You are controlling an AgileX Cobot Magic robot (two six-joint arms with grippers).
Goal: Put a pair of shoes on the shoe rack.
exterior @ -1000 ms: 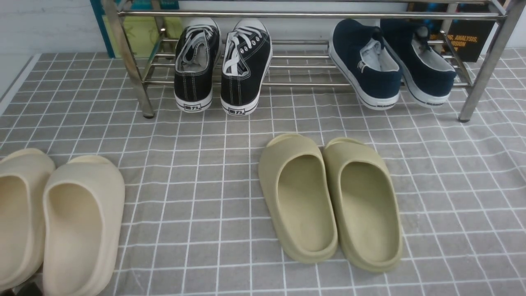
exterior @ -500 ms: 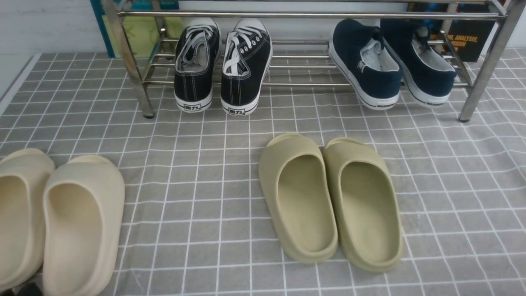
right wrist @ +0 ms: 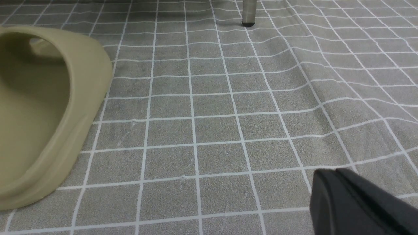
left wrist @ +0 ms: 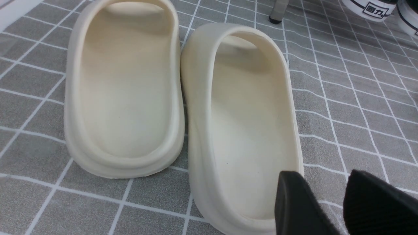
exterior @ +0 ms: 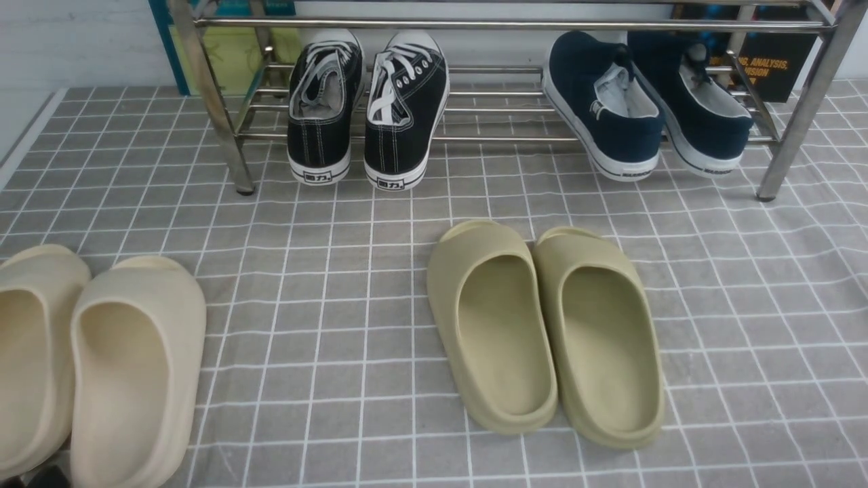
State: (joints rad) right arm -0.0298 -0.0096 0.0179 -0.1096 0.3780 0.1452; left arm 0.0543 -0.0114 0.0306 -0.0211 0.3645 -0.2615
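Observation:
The pair of shoes, two navy slip-ons with white soles, rests on the lower bars of the chrome shoe rack (exterior: pixel 515 25) at its right end: one shoe (exterior: pixel 603 108) and its partner (exterior: pixel 705 102) lie side by side, heels toward me. Neither gripper shows clearly in the front view. In the left wrist view my left gripper (left wrist: pixel 323 174) is open with only floor cloth between its black fingers, by the heel of a cream slipper (left wrist: pixel 248 124). My right gripper (right wrist: pixel 329 173) is shut and empty above the grey checked cloth.
Black lace-up sneakers (exterior: pixel 366 102) stand on the rack's left part. A pair of olive slippers (exterior: pixel 542 325) lies mid-floor and a cream pair (exterior: pixel 102 359) at the near left. A rack leg (right wrist: pixel 248 13) stands beyond the right gripper.

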